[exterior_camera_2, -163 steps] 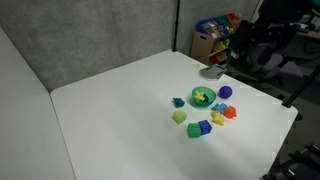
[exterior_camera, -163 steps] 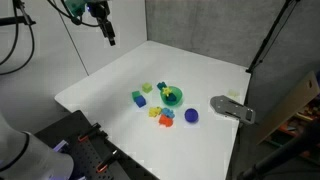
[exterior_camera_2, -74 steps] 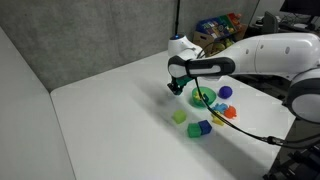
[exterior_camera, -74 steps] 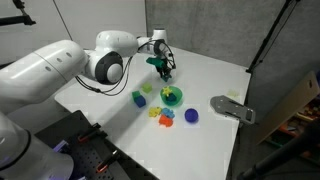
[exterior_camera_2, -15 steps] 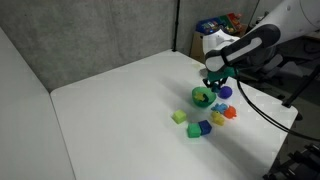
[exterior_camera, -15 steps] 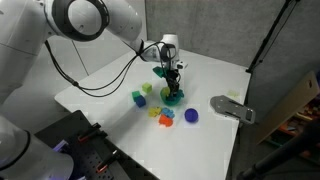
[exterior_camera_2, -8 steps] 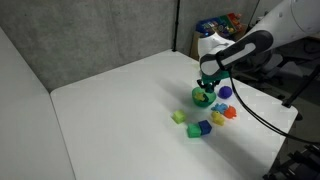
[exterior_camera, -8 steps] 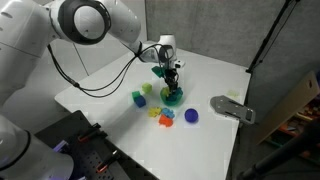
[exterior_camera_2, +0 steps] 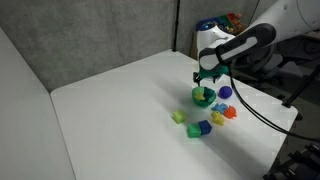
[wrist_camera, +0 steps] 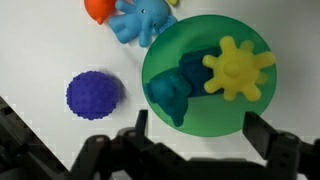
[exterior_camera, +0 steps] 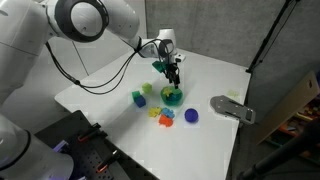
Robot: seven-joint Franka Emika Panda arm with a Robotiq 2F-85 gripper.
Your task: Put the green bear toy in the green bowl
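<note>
Dark green lumpy bear toy is found lying inside the small round bright green bowl, near a yellow gear-shaped toy that's also in there. A dark blue toy is also spotted in the bowl. The blue spiky ball is parked just beside it on the table. The bear is guessed to be light, probably a bit squishy and rounded, so it'd best be pinched across its fat middle. The Robotiq gripper is hung right above the bowl, fingers spread wide, nothing held. Job looks pretty much done.
</note>
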